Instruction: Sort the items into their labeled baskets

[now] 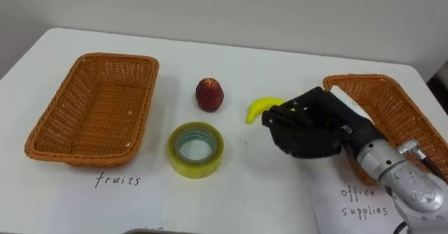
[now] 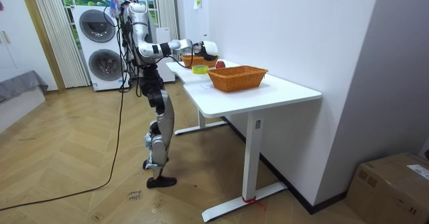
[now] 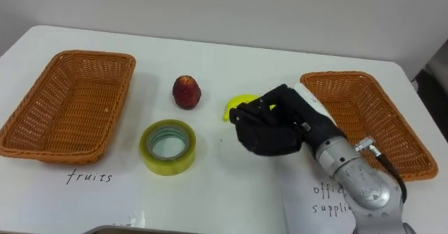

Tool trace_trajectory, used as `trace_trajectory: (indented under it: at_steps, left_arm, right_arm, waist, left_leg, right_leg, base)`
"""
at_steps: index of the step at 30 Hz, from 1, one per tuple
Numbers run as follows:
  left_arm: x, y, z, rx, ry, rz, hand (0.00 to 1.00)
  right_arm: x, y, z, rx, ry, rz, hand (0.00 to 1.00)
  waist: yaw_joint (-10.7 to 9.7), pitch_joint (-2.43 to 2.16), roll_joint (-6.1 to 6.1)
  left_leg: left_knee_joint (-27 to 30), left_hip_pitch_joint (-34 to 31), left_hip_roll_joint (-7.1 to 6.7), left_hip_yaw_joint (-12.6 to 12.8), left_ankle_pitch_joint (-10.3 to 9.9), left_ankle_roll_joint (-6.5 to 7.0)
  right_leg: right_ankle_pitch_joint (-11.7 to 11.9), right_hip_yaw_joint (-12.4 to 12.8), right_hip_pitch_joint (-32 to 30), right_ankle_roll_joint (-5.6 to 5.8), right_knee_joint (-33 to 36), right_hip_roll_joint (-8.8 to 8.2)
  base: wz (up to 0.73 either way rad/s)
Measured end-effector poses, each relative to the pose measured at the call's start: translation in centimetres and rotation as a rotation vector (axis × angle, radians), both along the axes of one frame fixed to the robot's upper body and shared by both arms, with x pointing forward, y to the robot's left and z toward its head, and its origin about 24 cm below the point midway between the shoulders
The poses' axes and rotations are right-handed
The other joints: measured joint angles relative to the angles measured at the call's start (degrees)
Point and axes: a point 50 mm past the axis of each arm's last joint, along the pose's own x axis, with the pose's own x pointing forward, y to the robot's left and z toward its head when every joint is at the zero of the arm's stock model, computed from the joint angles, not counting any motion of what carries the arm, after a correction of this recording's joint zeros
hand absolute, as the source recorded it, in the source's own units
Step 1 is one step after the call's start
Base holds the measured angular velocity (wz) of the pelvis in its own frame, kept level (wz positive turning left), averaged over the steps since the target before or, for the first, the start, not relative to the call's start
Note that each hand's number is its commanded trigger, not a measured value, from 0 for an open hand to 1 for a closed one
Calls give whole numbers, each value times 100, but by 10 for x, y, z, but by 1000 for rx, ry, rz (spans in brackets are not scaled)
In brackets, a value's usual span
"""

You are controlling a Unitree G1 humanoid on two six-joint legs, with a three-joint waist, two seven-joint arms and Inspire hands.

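The right robot hand (image 1: 304, 129) hangs low over the middle of the counter (image 1: 266, 192), hiding the right end of a banana (image 1: 259, 108) but not touching it. Just beyond it, along the counter's right edge, the wicker basket labelled for office supplies (image 1: 402, 111) shows a bare woven bottom. Left of the banana stands a red fruit (image 1: 209, 94), and nearer the front edge lies a yellow tape roll (image 1: 196, 168). By the left edge, the fruits basket (image 1: 98, 104) is likewise bare inside.
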Motion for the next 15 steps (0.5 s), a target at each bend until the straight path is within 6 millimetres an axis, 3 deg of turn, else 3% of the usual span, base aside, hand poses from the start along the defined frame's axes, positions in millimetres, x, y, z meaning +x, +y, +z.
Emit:
trace_trajectory:
  at_steps: [6,8,12,15]
  left_arm:
    - [-6,3,0,3,13,41,0]
    - [-7,4,1,6,11,51,0]
    - [-6,10,2,24,-6,78,0]
    - [-12,10,3,24,2,82,0]
  right_arm:
    - [1,-15,9,22,-76,-104,100]
    - [0,-19,10,38,-90,-132,100]
    - [0,-37,13,84,-121,-230,100]
    - [-1,-45,16,94,-141,-274,100]
  waist:
    - [-4,7,-34]
    - [-19,-5,-75]
    - [-38,14,-164]
    - [-153,4,-222]
  left_leg:
    - [-5,43,-1,22,0,0]
    - [-8,48,-2,17,0,1]
    - [-8,62,-1,14,1,1]
    - [-6,35,-2,12,0,1]
  right_leg:
    - [-2,25,-28,2,-2,-34]
    - [-3,23,-29,2,4,-37]
    - [-3,22,-13,2,3,-35]
    - [-3,10,-2,2,-6,-31]
  base:
    - [-1]
    - [0]
    - [0]
    - [0]
